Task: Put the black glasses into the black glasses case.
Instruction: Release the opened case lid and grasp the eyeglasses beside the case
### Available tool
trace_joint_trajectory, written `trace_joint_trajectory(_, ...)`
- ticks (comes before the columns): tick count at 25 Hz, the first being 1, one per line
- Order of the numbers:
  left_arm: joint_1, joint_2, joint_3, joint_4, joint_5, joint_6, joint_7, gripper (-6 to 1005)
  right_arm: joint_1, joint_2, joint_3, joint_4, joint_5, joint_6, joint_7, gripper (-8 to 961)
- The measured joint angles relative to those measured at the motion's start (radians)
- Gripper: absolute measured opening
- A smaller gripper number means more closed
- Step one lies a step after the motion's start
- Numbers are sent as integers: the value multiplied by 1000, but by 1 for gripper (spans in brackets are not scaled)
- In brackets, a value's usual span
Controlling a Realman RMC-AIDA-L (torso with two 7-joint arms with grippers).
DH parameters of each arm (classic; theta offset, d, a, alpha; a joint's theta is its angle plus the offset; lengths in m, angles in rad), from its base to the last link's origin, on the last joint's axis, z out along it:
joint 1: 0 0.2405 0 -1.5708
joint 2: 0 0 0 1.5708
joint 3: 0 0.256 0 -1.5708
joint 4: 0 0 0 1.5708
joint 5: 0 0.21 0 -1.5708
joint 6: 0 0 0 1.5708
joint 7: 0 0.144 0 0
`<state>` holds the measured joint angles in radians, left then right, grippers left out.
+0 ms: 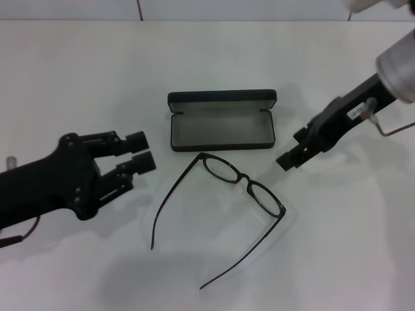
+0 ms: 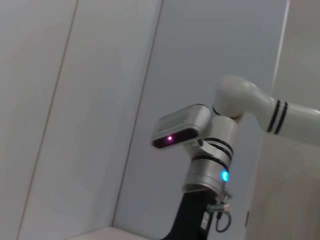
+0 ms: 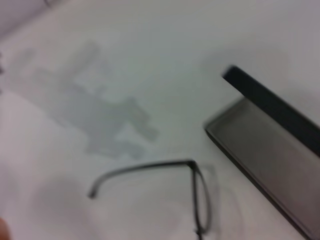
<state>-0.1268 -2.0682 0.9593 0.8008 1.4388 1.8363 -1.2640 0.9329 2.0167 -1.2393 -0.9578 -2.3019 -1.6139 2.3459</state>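
The black glasses [image 1: 241, 183] lay unfolded on the white table [image 1: 78, 78], just in front of the open black glasses case [image 1: 222, 126], temples spread toward me. My right gripper [image 1: 288, 157] hung close to the frame's right lens, holding nothing; its fingers were parted. My left gripper [image 1: 137, 154] hovered released, left of the glasses. Bare table lay all around. My left wrist view showed only wall and my right arm [image 2: 215, 150]; my right wrist view showed the case [image 3: 265, 150].
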Motion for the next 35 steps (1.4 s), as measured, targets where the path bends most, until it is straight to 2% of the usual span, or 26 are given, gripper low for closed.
trace_joint_trajectory(5,-3,-6,-11,-22,7,-2,25,295,124,7,-70,165,-27,101,29,716)
trace_joint_trajectory(9,-3,-7,-12,-67,7,1,59,292,170,10,-126,225,6,153,30,701)
trace_joint_trajectory(15,8,-6,-13,-155,8,4,153,288,232,11,-282,320,117,239,58,679)
trace_joint_trajectory(19,8,-1,-13,-210,9,3,203,285,246,11,-347,337,159,283,81,664)
trace_joint_trajectory(28,7,-7,-13,-237,12,-3,238,279,247,11,-416,386,227,327,91,642)
trace_joint_trajectory(29,6,-7,-13,-238,12,-3,239,279,240,11,-458,388,261,347,91,640)
trace_joint_trajectory(31,3,-7,-13,-242,13,-4,242,277,237,11,-476,388,277,360,90,636)
trace_joint_trajectory(35,-1,-7,-13,-247,15,-8,244,274,229,11,-491,387,293,378,88,491)
